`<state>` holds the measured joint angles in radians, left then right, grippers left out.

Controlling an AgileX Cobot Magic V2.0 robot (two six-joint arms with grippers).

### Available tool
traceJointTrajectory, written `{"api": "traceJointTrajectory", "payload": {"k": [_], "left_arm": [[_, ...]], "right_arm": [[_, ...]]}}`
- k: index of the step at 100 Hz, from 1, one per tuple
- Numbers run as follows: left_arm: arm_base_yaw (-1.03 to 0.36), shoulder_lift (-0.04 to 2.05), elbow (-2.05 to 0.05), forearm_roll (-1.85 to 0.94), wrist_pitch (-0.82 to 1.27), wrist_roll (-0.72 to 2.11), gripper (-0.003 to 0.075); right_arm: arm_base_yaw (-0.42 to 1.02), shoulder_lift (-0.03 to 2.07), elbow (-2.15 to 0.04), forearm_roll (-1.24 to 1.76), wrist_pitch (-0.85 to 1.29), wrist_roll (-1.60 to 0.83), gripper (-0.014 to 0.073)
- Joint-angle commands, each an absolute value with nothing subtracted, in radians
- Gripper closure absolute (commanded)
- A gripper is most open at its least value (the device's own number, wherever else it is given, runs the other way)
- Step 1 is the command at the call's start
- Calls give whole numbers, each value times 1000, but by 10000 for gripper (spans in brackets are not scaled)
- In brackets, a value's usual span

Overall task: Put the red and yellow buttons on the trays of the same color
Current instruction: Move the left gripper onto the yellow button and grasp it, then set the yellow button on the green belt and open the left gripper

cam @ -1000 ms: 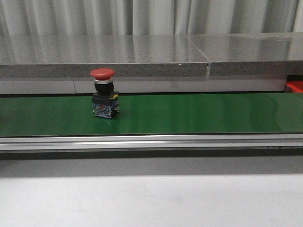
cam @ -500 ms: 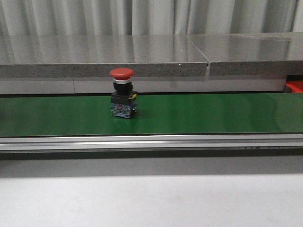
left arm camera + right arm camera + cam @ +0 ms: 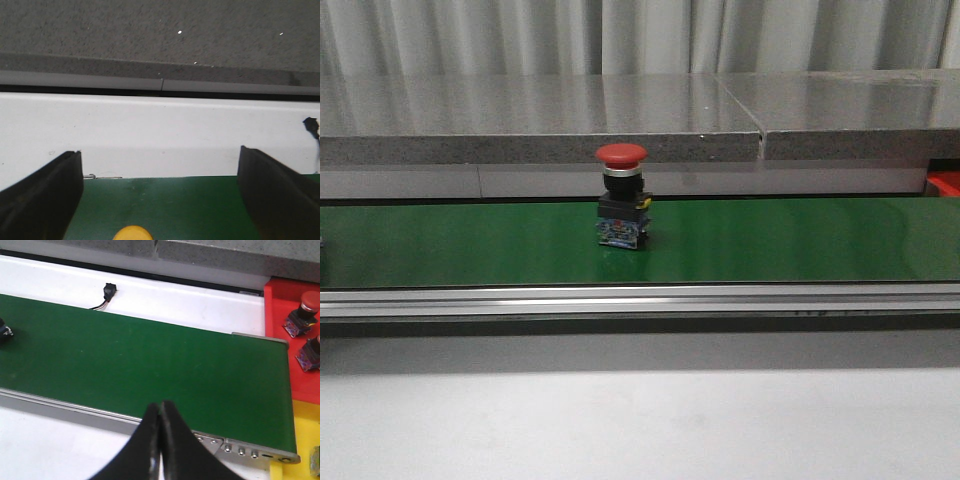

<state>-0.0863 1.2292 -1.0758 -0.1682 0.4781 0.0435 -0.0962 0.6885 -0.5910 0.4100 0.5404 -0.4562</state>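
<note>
One red button [image 3: 621, 197] stands on the green belt [image 3: 770, 240], so the closed right pincer [image 3: 160, 440] should open wide, like the open left pincer [image 3: 160, 200], and grab it straight.

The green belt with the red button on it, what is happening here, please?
Nothing is held at the moment. A red button stands upright on the green conveyor belt, no gripper near it. The left gripper is open above the belt with a yellow button below its fingers, not gripped. The right gripper is shut and empty over the belt's end, beside the red tray, which already holds two red buttons.
</note>
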Motion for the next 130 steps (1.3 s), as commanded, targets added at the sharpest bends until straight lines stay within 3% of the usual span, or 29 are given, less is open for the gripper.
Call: {"api": "traceJointTrajectory", "payload": {"k": [1,46,55,67,91,96,103,110,122,130], "left_arm": [[-115,1115,-1053,-181,403,49,99],[-143,601,-611,-179,328,50,101],[-143,504,-545,-179,334,50,129],[-143,401,-470,-179,337,50,269],[-143,332,-414,-179,333,50,741],[-143,332,-410,-179,332,50,739],[-143,332,-408,-179,326,50,739],[-143,332,-408,-179,326,50,739],[-143,332,-408,-179,326,50,739],[-143,332,-408,-179,326,50,739]], "right_arm": [[-94,685,-618,423,482,-462,661],[-94,685,-618,423,482,-462,661],[-94,685,-618,423,482,-462,661],[-94,685,-618,423,481,-462,661],[-94,685,-618,423,484,-462,657],[-94,685,-618,423,495,-462,648],[-94,685,-618,423,520,-462,590],[-94,685,-618,423,542,-462,469],[-94,685,-618,423,557,-462,150],[-94,685,-618,423,574,-462,-18]]}}
